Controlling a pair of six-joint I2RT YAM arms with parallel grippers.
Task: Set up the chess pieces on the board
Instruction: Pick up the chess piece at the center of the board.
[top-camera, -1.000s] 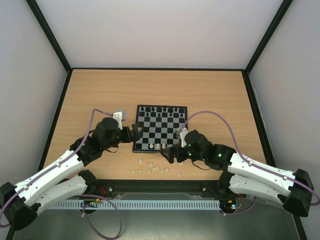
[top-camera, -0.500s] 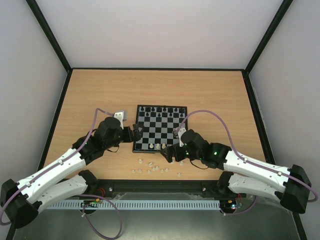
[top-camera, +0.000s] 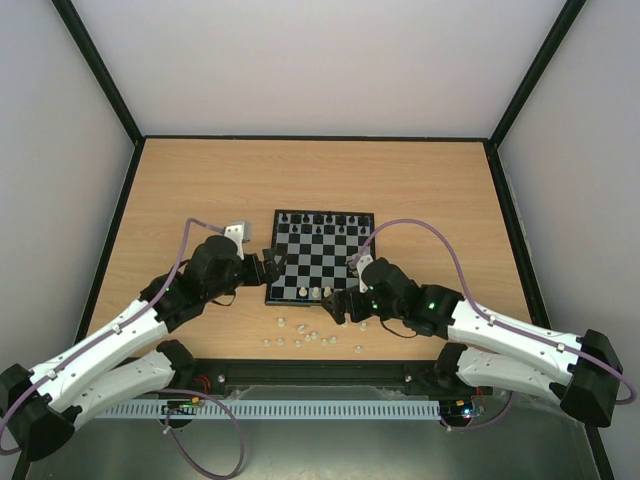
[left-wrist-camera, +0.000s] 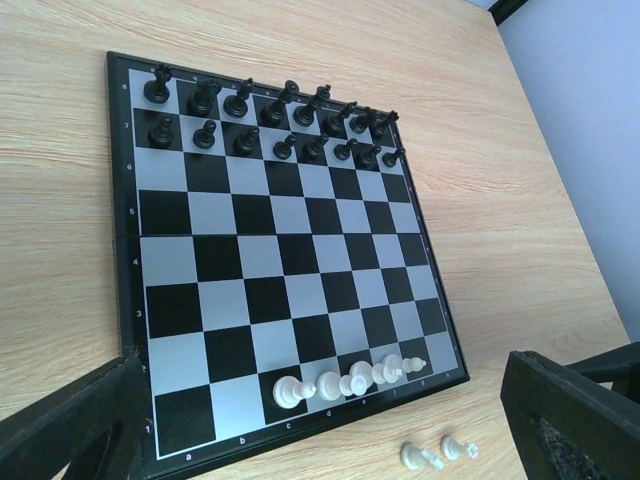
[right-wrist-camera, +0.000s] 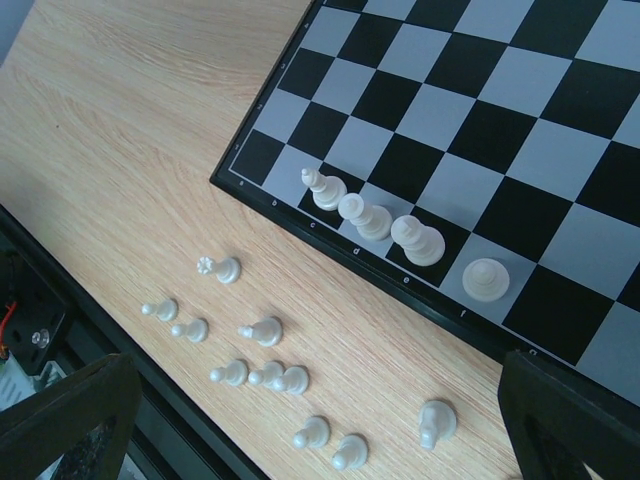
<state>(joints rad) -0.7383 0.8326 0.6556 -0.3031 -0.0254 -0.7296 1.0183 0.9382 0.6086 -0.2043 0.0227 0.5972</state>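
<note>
Now the right gripper (top-camera: 341, 306) has edged in toward the loose pieces (right-wrist-camera: 262, 330) on the table (top-camera: 200, 180), jaws apart and empty. The left gripper (top-camera: 271, 263) waits open beside the board (top-camera: 322, 262). Four pieces stand placed; next pick looks near.

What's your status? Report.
Left gripper, right gripper open, empty. Few chess pieces on board, near row; rest loose on table. Nothing in the way.

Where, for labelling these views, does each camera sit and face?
Top external: above, behind the arms, looking down at the board; left gripper, right gripper show.
Left wrist: beside the board's left edge, looking across it; own fingers.
Right wrist: over the board's near edge and loose white pieces; own fingers.
All three share the placed white pieces.
</note>
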